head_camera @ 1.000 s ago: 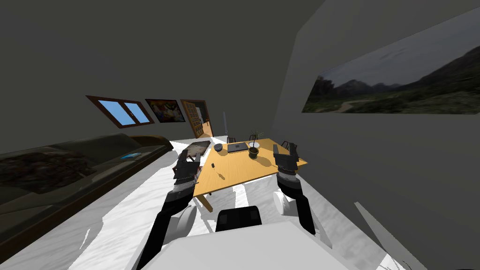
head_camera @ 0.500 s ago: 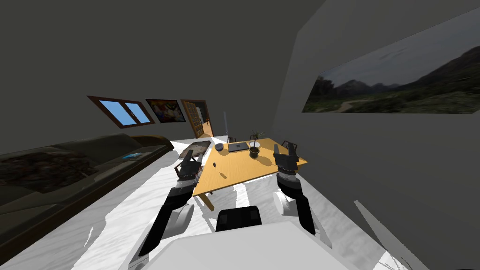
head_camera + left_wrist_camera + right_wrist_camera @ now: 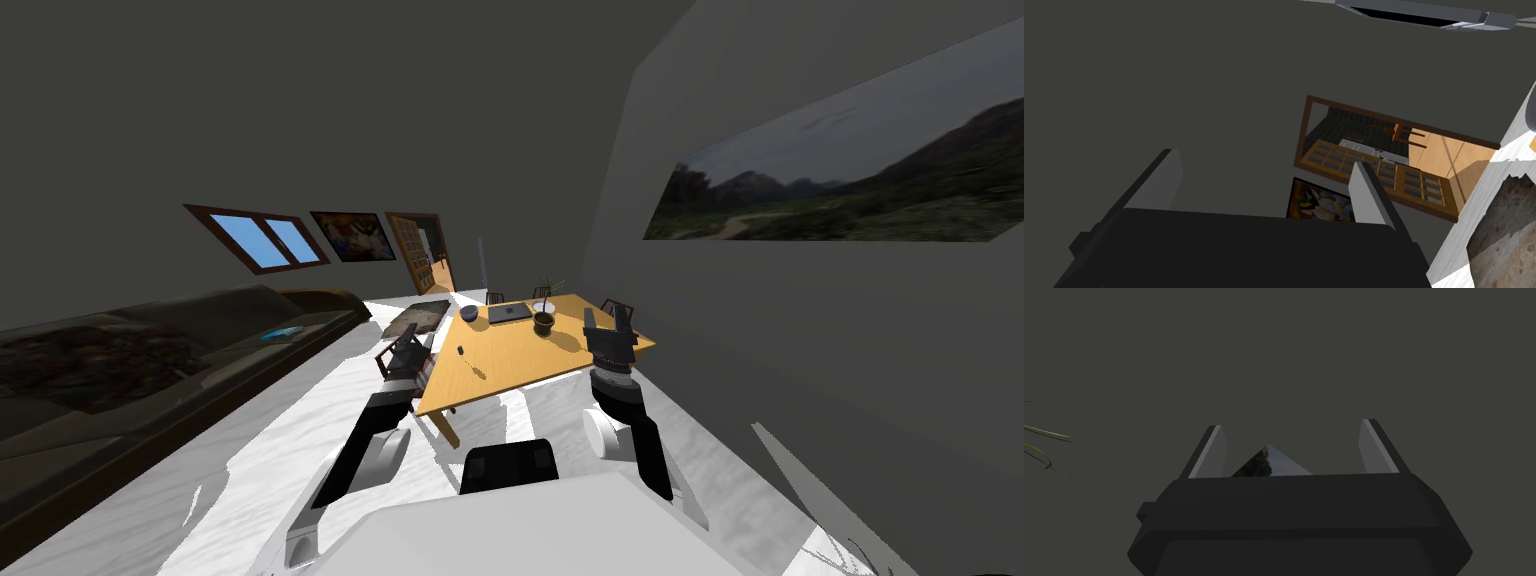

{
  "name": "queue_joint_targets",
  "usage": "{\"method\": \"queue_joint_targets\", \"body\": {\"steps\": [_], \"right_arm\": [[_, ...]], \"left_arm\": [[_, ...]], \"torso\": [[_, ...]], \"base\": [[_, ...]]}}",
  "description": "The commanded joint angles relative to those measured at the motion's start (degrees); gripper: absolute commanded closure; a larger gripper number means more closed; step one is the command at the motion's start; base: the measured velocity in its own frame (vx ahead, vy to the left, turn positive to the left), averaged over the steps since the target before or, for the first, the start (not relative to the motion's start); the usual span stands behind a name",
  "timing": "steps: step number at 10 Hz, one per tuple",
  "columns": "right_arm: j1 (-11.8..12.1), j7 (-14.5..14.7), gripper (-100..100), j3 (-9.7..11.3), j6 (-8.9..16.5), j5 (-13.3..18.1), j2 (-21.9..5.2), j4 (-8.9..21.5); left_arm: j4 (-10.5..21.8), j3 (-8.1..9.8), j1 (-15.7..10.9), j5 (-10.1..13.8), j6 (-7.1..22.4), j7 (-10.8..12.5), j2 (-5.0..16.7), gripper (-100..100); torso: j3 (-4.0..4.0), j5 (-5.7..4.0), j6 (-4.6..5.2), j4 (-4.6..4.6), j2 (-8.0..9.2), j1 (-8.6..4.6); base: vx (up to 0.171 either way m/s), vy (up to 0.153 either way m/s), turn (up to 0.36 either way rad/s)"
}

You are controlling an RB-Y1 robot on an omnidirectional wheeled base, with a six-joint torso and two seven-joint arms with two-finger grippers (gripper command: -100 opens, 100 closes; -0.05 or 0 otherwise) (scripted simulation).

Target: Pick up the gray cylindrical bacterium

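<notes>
on table (image 3: 530, 365), bacterium (image 3: 460, 350) near left tool (image 3: 400, 345)

laptop (image 3: 508, 313) between bowl (image 3: 468, 313) and potted plant (image 3: 543, 322) | all on table (image 3: 520, 362) (far edge) | sofa (image 3: 190, 335) left

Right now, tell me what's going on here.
The robot stands at the near end of a wooden table, nothing picked up yet. Both grippers are open and empty: the left gripper hangs beside the table's left edge, the right gripper over its right side. A small dark object, likely the target, lies on the tabletop nearer the left gripper, apart from it. A laptop, a bowl and a potted plant sit at the far end.
</notes>
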Motion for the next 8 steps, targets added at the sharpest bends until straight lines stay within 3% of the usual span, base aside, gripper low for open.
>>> {"method": "queue_joint_targets", "body": {"steps": [1,5,8], "right_arm": [[0.0,0.0,0,0.0,0.0,0.0,0.0,0.0],[0.0,0.0,0,0.0,0.0,0.0,0.0,0.0],[0.0,0.0,0,0.0,0.0,0.0,0.0,0.0]], "left_arm": [[2.86,1.45,-1.7,0.59,2.03,2.35,1.39,-100],[7.07,3.1,-4.06,1.21,4.71,4.78,2.47,-100],[13.12,5.72,-7.88,2.25,8.95,8.2,3.48,-100]], "torso": [[0.0,0.0,0.0,0.0,0.0,0.0],[0.0,-0.01,0.0,0.0,-0.01,-0.04],[-0.01,-0.01,0.0,0.0,-0.02,-0.05]], "base": [[-0.027,0.048,-0.02],[-0.02,0.035,-0.018],[-0.021,0.039,-0.041]]}}
